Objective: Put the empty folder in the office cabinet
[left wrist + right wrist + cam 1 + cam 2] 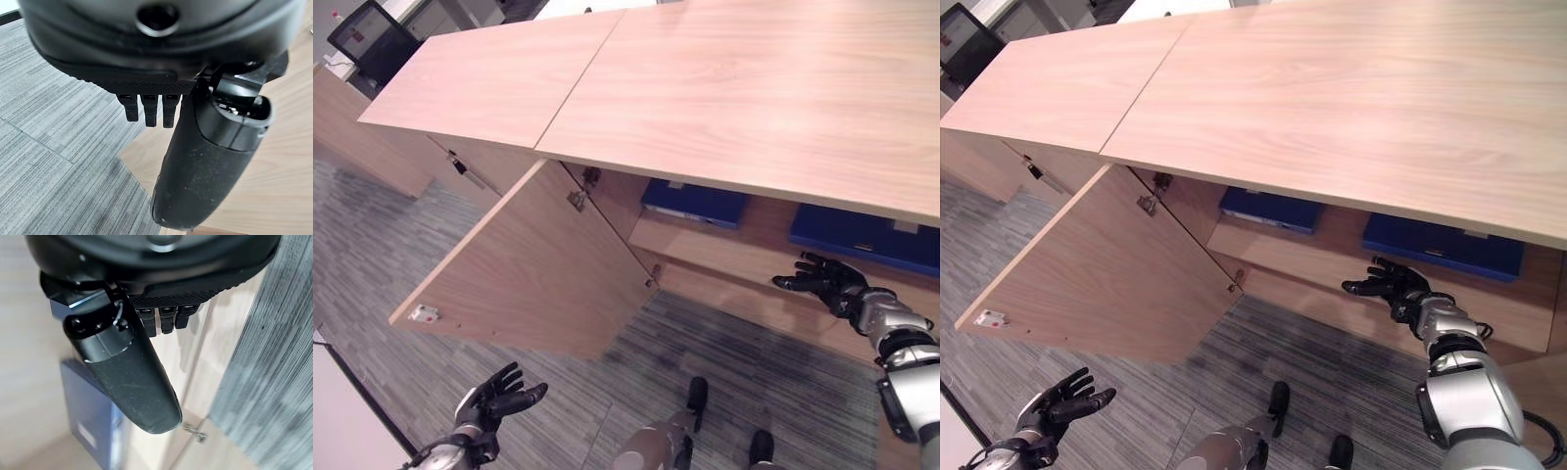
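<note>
The left hand point(492, 397) hangs low over the carpet point(724, 372), fingers spread and relaxed, holding nothing. The open cabinet door point(529, 269) stands ahead of and above it, swung out toward the robot. Keep this hand where it is (it has no part in the placement), well apart from the door's edge so the door is not nudged.

Past the door's hinges, the office cabinet point(1361, 108) shows one interior shelf point(1293, 257). Two blue folders lie flat on it: the left folder point(695, 203) sits well to the left of the right hand, and the right folder point(864, 238) lies just above and behind the fingers of the right hand point(824, 279).

The right hand is held at the shelf's front edge, fingers extended and loose, grasping nothing; no contact with the right folder can be confirmed. Which of the two is the empty folder cannot be told, but its nearness to the hand suggests the right one, and if so the placement looks finished.

The step in hand appears to be withdrawal. Draw the right hand straight back toward the robot, fingers kept straight, so nothing catches the folder's front edge or the underside of the cabinet top. Clear the shelf lip fully before lowering the arm.
</note>
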